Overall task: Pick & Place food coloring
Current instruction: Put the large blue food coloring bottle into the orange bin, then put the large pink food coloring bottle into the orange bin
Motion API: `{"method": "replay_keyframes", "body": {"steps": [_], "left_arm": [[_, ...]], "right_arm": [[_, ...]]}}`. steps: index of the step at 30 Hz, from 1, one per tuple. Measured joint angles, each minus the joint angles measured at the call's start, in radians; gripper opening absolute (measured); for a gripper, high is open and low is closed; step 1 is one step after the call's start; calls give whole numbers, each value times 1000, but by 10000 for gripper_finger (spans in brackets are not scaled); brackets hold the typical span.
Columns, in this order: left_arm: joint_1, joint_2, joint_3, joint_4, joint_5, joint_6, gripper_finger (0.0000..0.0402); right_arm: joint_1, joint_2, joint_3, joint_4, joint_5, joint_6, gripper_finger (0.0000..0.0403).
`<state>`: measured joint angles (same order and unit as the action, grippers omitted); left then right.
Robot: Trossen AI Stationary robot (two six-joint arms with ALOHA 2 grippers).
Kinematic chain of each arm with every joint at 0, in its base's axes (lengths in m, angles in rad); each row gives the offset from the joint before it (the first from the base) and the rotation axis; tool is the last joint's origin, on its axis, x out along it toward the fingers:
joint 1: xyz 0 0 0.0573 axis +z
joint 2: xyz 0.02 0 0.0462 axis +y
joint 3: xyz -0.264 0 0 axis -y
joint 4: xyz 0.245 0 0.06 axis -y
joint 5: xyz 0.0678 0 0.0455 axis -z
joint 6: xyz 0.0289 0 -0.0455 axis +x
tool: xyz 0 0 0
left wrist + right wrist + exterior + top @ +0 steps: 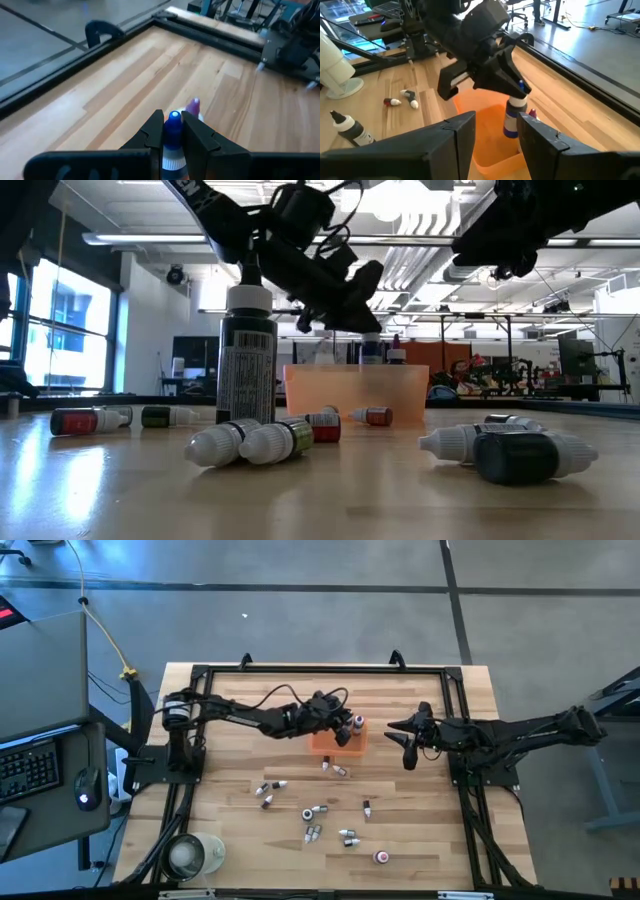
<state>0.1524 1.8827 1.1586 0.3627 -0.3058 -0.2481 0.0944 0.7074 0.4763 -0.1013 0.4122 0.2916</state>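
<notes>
My left gripper (350,726) hangs over the small orange tray (326,745) at the table's middle, shut on a food coloring bottle (515,116) with a blue cap and a whitish body. In the tray behind it stands a purple-capped bottle (193,105). Several more food coloring bottles (315,812) lie on their sides on the wood toward the near edge. One dark bottle (247,360) stands upright. My right gripper (400,741) waits open, right of the tray, its fingers (462,135) pointing at the tray. My left gripper pinches the bottle's blue cap (173,129) between its two fingers. The fingers slant down from the table's left side. The bottle hangs upright below them, its lower end (510,131) inside the tray's walls. Whether it stands on the tray's floor cannot be told.
A white cup-like object (190,855) stands at the near left corner. A black frame (300,670) runs along the table's edges. Bare wood lies between the tray and the far rail, and right of the loose bottles.
</notes>
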Motion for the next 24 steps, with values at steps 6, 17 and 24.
{"method": "replay_keyframes", "body": {"steps": [6,17,24], "left_arm": [[0,22,0,-15,-11,0,47],[0,18,1,-23,-71,9,133],[-2,-123,92,-231,74,44,140]], "right_arm": [[0,0,0,-1,0,0,138],[0,0,0,0,0,0,138],[0,2,0,-2,-150,0,138]]}}
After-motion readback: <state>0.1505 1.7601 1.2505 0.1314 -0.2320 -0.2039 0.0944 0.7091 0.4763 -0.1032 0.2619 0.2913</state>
